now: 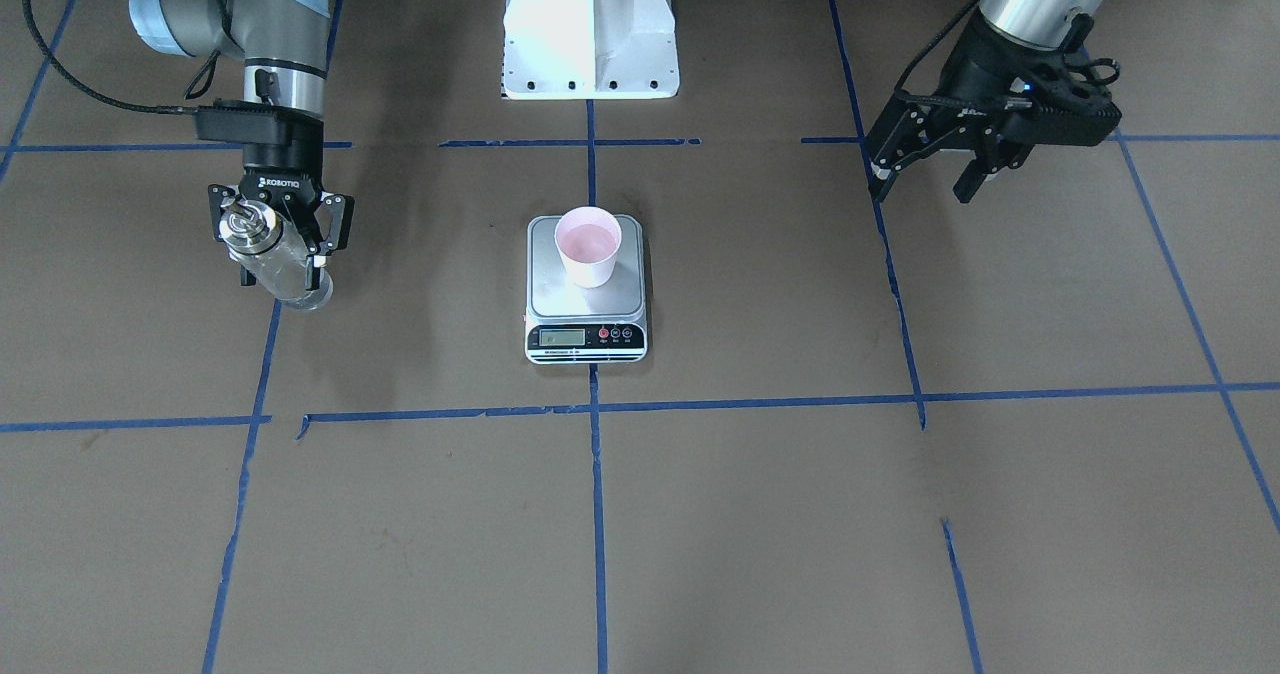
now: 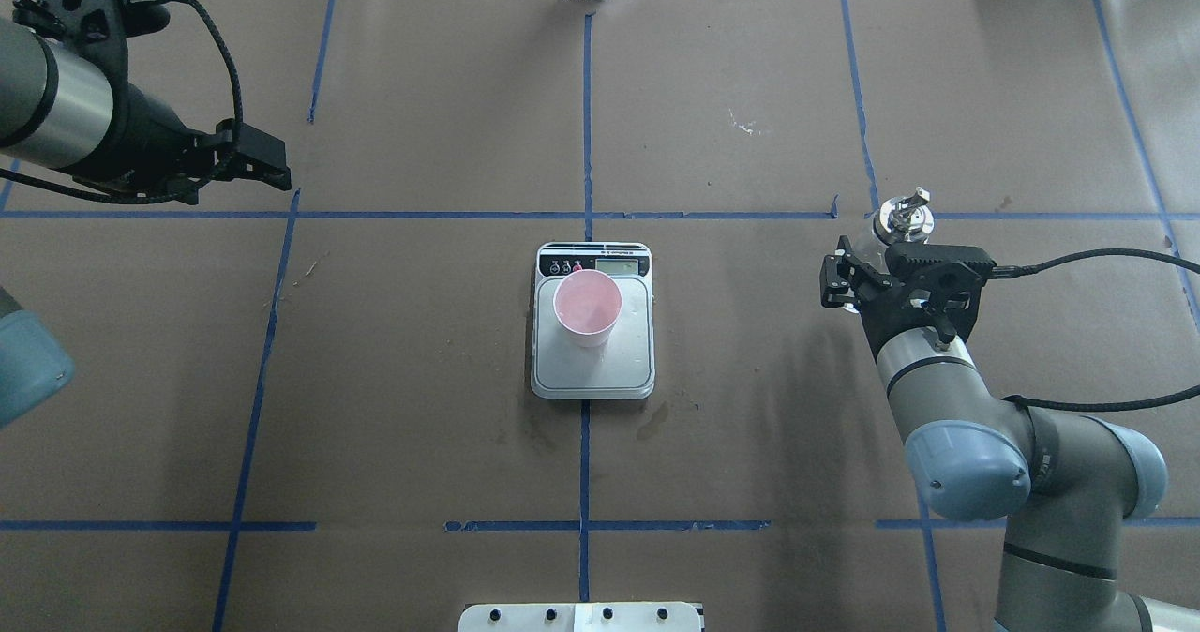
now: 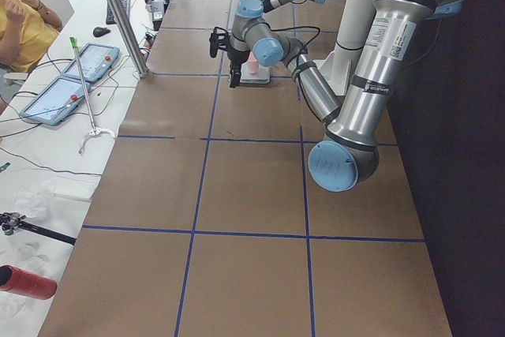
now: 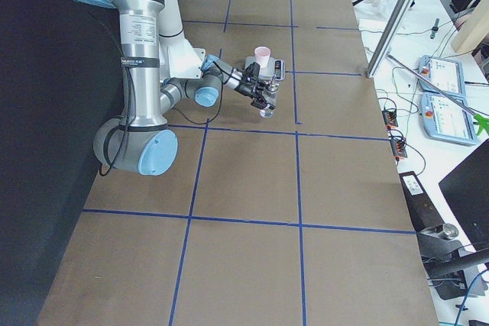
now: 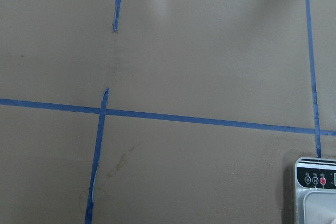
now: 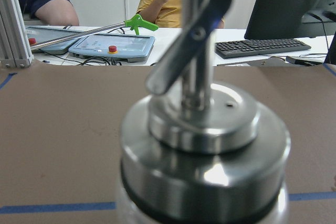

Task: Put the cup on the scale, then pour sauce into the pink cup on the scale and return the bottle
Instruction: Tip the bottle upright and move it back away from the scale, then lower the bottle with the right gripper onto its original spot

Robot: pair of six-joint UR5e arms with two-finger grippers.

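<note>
— Which way does the cup lie from your bottle?

— Your right gripper is clamped on the clear glass bottle with the silver pour-spout cap, roughly upright. The small pink paper cup stands on the steel-topped digital scale, well off toward the robot's left. Only brown paper and blue tape lines lie between.

— And your left gripper?

— Spread wide, empty, well beyond the scale.

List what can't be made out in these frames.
- scale display: digits too small in the front-facing and overhead views; the left wrist view cuts it off at the edge.
- cup contents: the inside is pink, so sauce cannot be told from it.
- bottle fill level: the right gripper covers the body overhead; the right wrist view shows only the blurred cap.
</note>
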